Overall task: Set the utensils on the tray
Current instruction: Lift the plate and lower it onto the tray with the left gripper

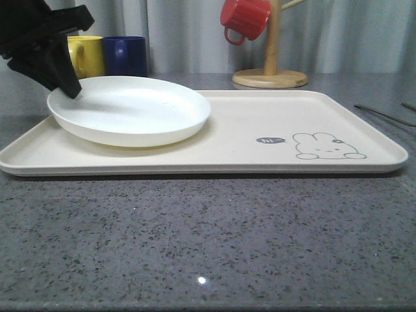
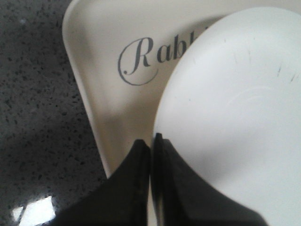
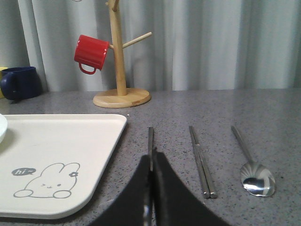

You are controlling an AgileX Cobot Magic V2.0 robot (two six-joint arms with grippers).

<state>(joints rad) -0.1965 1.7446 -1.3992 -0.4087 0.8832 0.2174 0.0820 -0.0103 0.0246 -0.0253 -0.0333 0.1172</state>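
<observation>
The word "Rabbit" (partly hidden by the plate (image 2: 235, 117)), marks the tray (image 2: 103, 94).

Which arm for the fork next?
Right. Its fingers are closed around the fork, lying beside the tray. The left gripper is pinching the plate rim at the tray's far end.

L gripper (image 1: 70, 88) on plate (image 1: 130, 109) rim, plate on tray (image 1: 260, 123).

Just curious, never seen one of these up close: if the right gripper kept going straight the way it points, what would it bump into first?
Probably the wooden mug tree with its red mug. The right gripper, shut on the fork, points along the fork's length across the bare counter toward that stand, though depth is hard to judge.
</observation>
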